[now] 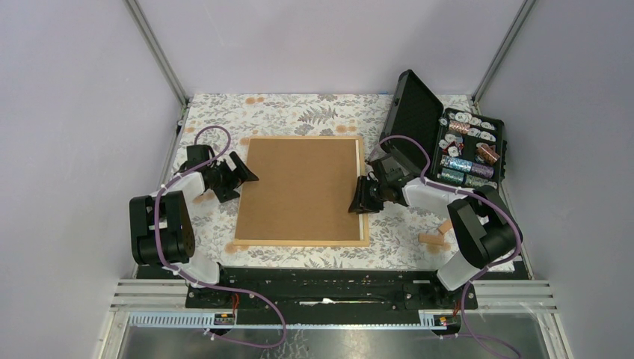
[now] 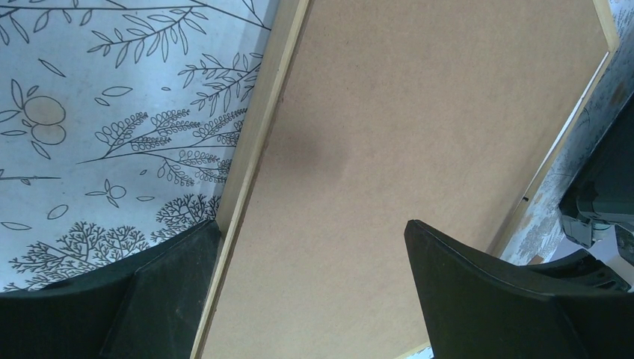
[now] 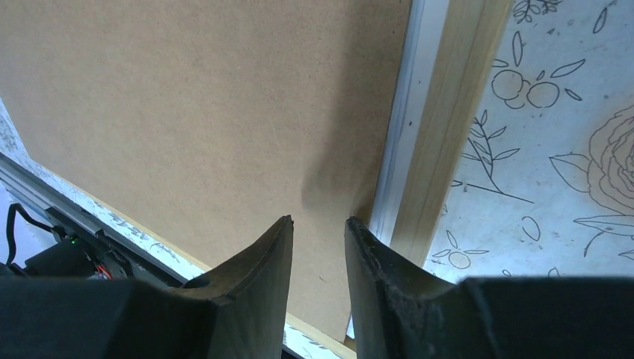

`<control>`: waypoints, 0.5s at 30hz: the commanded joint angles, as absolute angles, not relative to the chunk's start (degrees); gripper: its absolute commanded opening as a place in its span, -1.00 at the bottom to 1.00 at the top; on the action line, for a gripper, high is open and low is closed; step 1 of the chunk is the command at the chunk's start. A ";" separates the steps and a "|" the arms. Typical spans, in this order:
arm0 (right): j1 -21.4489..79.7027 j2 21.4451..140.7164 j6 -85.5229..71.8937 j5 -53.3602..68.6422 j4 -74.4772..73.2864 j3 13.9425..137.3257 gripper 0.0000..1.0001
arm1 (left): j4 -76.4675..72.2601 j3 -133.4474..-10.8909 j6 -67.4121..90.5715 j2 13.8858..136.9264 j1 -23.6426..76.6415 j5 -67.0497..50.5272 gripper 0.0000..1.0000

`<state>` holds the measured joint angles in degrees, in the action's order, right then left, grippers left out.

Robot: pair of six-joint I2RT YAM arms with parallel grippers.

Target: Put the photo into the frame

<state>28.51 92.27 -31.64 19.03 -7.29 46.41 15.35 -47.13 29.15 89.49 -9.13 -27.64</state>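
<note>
Frame [image 1: 299,242], thin pale wood, around brown board [image 1: 299,187]

Frame [image 1: 302,242]: I am seeing pale bare wood, matt, with faint grain running along the moulding. The backing board [image 1: 299,187] inside it is reading as brown fibreboard, matt and finely speckled. A pale strip [image 3: 407,112] along the board's 3 o'clock edge is looking smooth and slightly shiny; I cannot tell its material. The table cover [image 1: 299,112] is showing a flat printed floral finish. My left gripper [image 1: 241,172] and right gripper [image 3: 319,222] are showing matt black plastic fingers, faintly grainy. The case [image 1: 415,120] at 2 o'clock is looking like hard black plastic, and the spools [image 1: 467,164] in it are glittering.
</note>
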 commanded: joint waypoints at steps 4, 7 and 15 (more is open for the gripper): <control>28.96 94.47 -32.10 16.54 -6.77 44.94 -0.22 | 14.27 -48.15 28.61 86.98 -8.49 -28.34 0.97; 28.98 94.56 -31.93 16.50 -6.89 45.04 -0.22 | 15.82 -48.63 27.78 84.23 -8.22 -26.65 0.97; 29.00 94.84 -31.84 16.62 -7.08 45.62 -0.22 | 19.09 -47.44 26.78 80.80 -7.98 -26.26 0.97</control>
